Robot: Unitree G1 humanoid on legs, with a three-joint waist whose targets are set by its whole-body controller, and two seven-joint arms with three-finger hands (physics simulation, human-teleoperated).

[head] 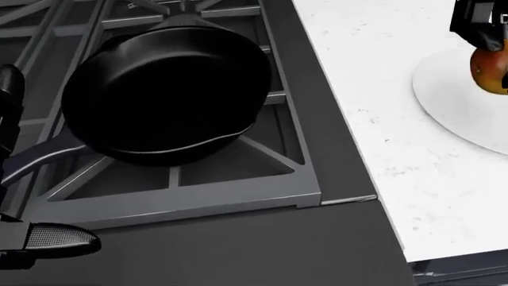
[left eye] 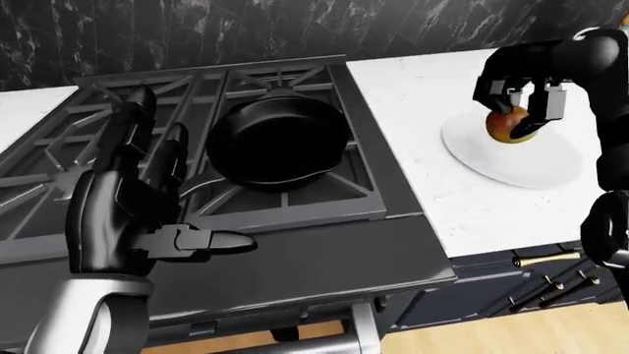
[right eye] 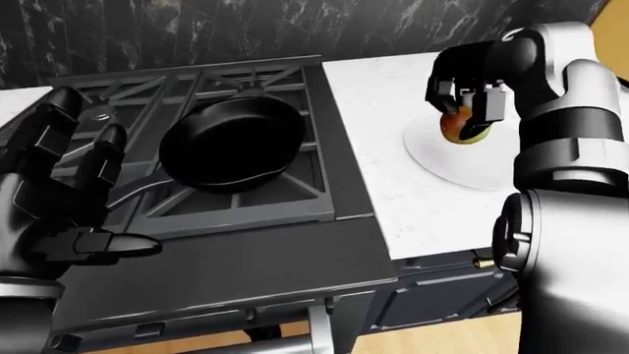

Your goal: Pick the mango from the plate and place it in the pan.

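Mango, a round red-and-yellow fruit [left eye: 510, 124], is held above the flat white plate [left eye: 551, 164] with the right hand's [left eye: 518, 92] black fingers closed around it. The carry remains; the black cast-iron pan [left eye: 272, 140] is empty. Left hand [left eye: 147, 193] hangs open.

This is a kitchen. A black gas stove [left eye: 197, 169] with heavy cast grates fills the left and centre of the left-eye view, a black pan [left eye: 273, 140] sitting on one burner. A white speckled counter [left eye: 433, 147] adjoins it on the right, bearing a white plate [left eye: 551, 166]. Dark marble wall [left eye: 245, 29] runs across the top; dark cabinet fronts with brass handles [left eye: 546, 258] and wood floor [left eye: 511, 332] show lower right.
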